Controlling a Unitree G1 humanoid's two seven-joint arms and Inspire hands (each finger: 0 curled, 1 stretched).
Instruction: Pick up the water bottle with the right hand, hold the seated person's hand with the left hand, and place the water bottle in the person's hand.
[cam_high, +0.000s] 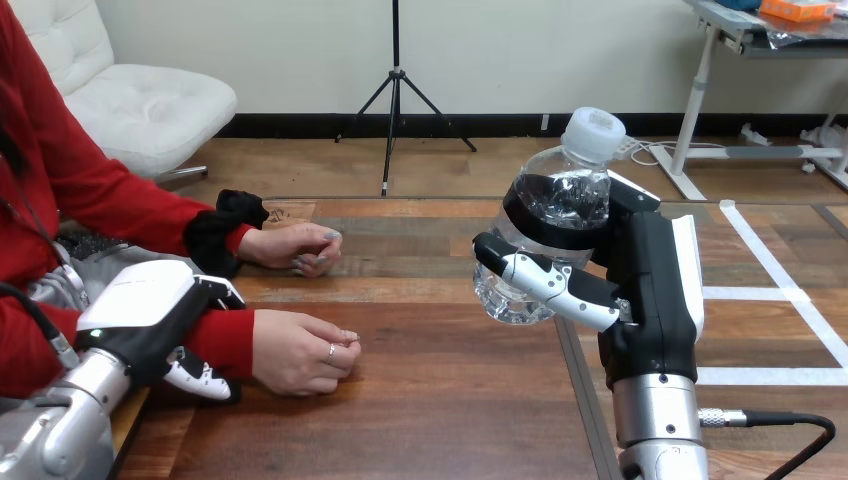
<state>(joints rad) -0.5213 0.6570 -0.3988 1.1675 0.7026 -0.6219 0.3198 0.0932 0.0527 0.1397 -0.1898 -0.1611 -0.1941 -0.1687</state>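
A clear water bottle (562, 192) with a white cap and a dark band is tilted in the air above the wooden table (440, 400), right of centre. My right hand (652, 268) is shut on it, its fingers (545, 281) wrapped across the bottle's lower part. At the lower left, my left hand (150, 312) is closing round the red-sleeved wrist of the person's nearer hand (300, 352): the white shell lies over the wrist and a finger (203, 379) curls under it. That hand rests on the table as a loose fist, well left of the bottle.
The person's farther hand (300, 248) rests on the table behind the nearer one, also loosely closed. A seam (578, 380) runs front to back through the tabletop just left of my right forearm. Bare wood lies between the nearer hand and the bottle.
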